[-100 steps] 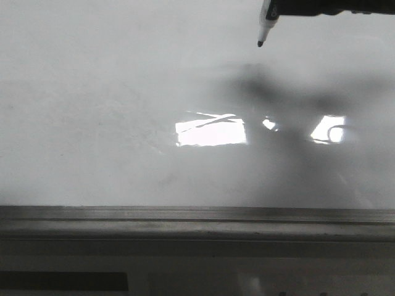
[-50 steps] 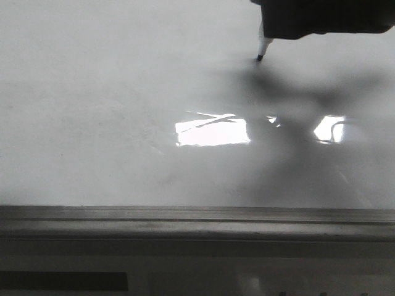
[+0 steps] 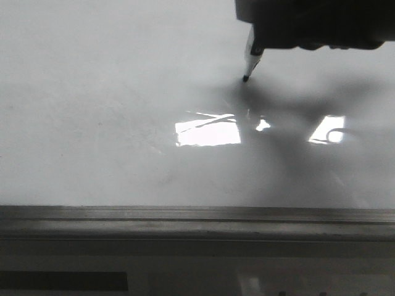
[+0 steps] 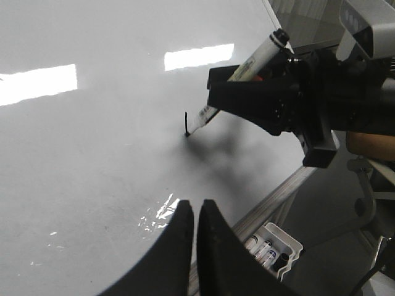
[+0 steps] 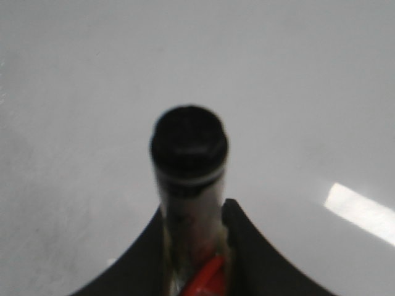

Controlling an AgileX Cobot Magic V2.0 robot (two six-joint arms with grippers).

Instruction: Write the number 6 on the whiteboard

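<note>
Nearest in the left wrist view, the left tool [image 4: 192,237] hangs idle with its two fingers pressed together, gripping nothing, parked clear of the writing area. Just past the whiteboard's [image 3: 92,92] grey edge rail [image 3: 185,214] sits a small white tray [image 4: 276,242] holding several spare markers lying side by side. Farther out, the right tool [image 4: 247,98] is clamped on a marker [image 4: 237,80], tilted so the tip meets the board. A short black stroke [image 4: 186,123] at the tip looks like the very start of the number 6; the digit itself is not yet formed
</note>
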